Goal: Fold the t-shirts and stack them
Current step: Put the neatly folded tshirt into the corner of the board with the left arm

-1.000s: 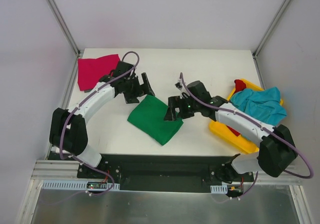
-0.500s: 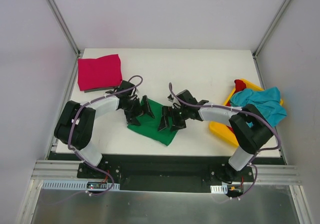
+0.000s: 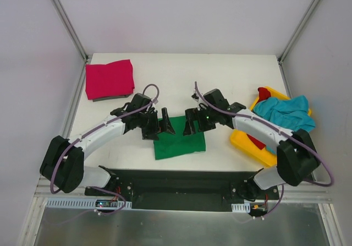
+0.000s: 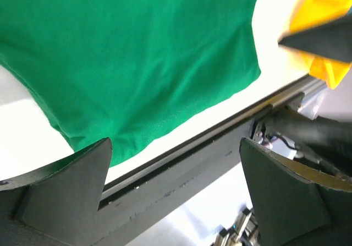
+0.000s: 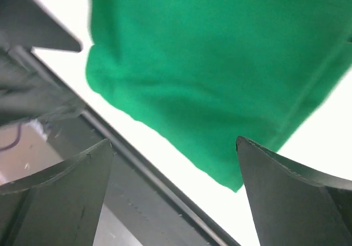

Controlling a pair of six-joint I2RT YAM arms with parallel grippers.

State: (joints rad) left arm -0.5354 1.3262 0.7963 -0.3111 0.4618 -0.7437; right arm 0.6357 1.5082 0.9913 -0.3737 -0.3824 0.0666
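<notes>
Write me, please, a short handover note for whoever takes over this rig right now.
Left claw: open, over the far-left edge of the green t-shirt, gripping nothing.
Right claw: open, over its far-right edge, gripping nothing.
The green t-shirt lies as a folded rectangle at the near edge of the table, centre.
The magenta t-shirt lies folded in the far-left corner.
The teal t-shirt is crumpled over the yellow bin on the right; the red t-shirt lies in the bin beneath it.
Done: magenta and green look folded.
Left: probably stack green on magenta, then fold and stack teal and red.

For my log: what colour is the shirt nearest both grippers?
Green shirt, best in left wrist view.
</notes>
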